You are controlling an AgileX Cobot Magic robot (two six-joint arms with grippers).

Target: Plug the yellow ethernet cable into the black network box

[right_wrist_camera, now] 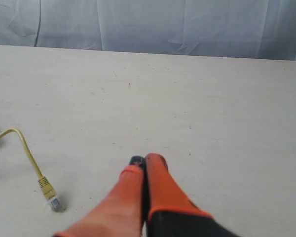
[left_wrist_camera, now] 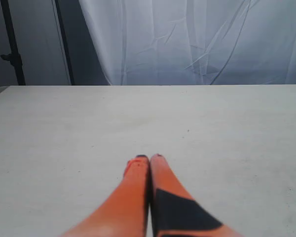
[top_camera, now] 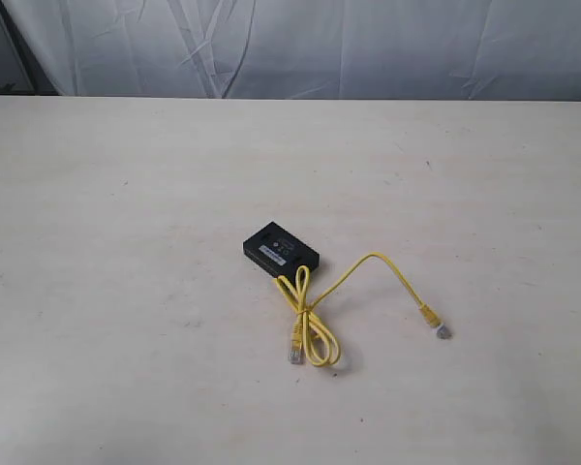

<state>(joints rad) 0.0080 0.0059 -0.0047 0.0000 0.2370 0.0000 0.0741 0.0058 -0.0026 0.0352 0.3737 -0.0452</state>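
my right hand (right_wrist_camera: 144,160) pressed together, empty, near cable plug (right_wrist_camera: 52,196) on worktop (right_wrist_camera: 212,108). left hand (left_wrist_camera: 149,158) likewise. spread right first, pinch boot, aim at black network box (top_camera: 281,249) port.

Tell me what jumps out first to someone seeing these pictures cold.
The bright yellow ethernet cable stands out on the pale table: it loops loosely just in front of the black network box near the middle, with one plug lying by the loops and the other out to the right, neither plugged in. Next come the orange grippers in the wrist views, the left gripper and right gripper both shut and empty.
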